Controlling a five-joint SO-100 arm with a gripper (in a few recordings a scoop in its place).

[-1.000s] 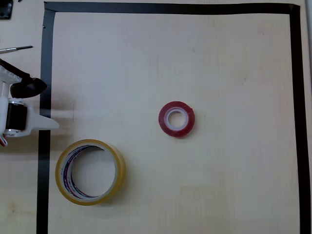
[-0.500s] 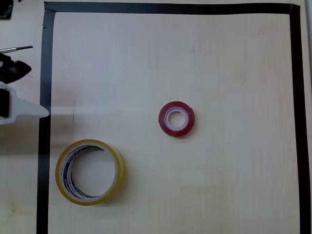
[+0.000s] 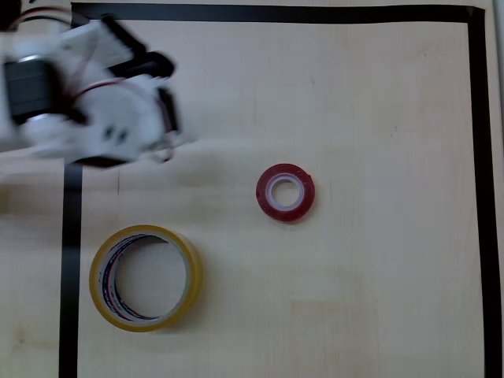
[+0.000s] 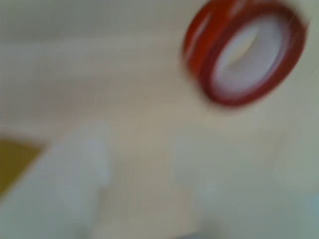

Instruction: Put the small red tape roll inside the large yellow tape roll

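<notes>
The small red tape roll (image 3: 264, 194) lies flat near the middle of the table in the overhead view. In the blurred wrist view the red roll (image 4: 199, 50) sits at the upper right, ahead of the fingers. Near the lower left lies the large yellow tape roll (image 3: 190, 276), flat, with its striped core showing. My white gripper (image 3: 168, 106) is motion-blurred over the upper left, well left of the red roll and above the yellow one. Pale fingers (image 4: 70, 189) show with bare table between them, and the gripper (image 4: 144, 199) looks open and holds nothing.
A black tape border (image 3: 276, 13) frames the pale wood table (image 3: 378, 276). A dark yellow patch (image 4: 12, 159) shows at the wrist view's left edge.
The arm has swung from the left edge, outside the black border, up and to the right over the table's upper left. Neither tape roll has moved.
</notes>
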